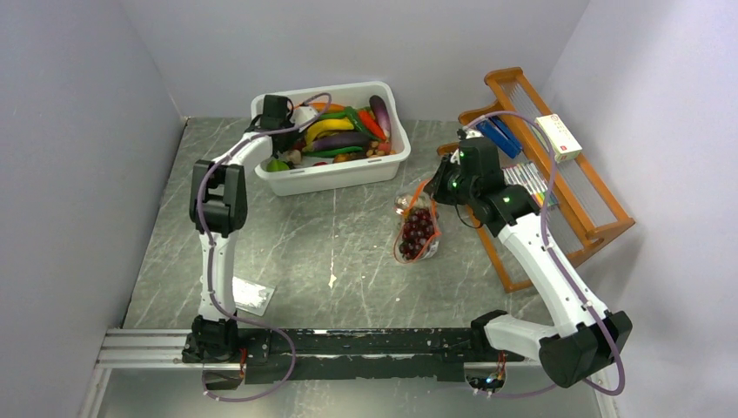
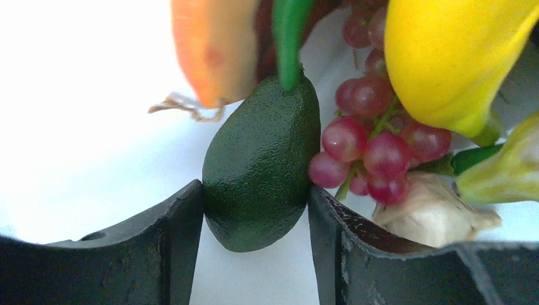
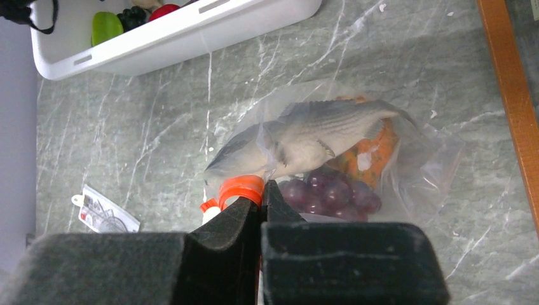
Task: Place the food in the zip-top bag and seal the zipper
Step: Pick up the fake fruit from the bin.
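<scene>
My left gripper (image 2: 256, 190) reaches down into the white tub (image 1: 348, 178). Its two dark fingers press the sides of a dark green avocado (image 2: 260, 165), which lies on the tub floor among other food. My right gripper (image 3: 262, 190) is shut on the orange-red zipper (image 3: 241, 189) of the clear zip-top bag (image 3: 419, 159). It holds the bag's mouth up above the table right of the tub, with the bag (image 1: 416, 231) hanging below it. Inside the bag lie a grey fish (image 3: 305, 136), dark purple grapes (image 3: 330, 194) and an orange pineapple (image 3: 375, 152).
Around the avocado in the tub lie red grapes (image 2: 375, 146), a yellow fruit (image 2: 451, 57), an orange carrot (image 2: 213, 44) and a pale knobbly piece (image 2: 432, 213). A wooden rack (image 1: 566, 174) stands at the right. A flat white card (image 1: 252, 296) lies near the left arm's base.
</scene>
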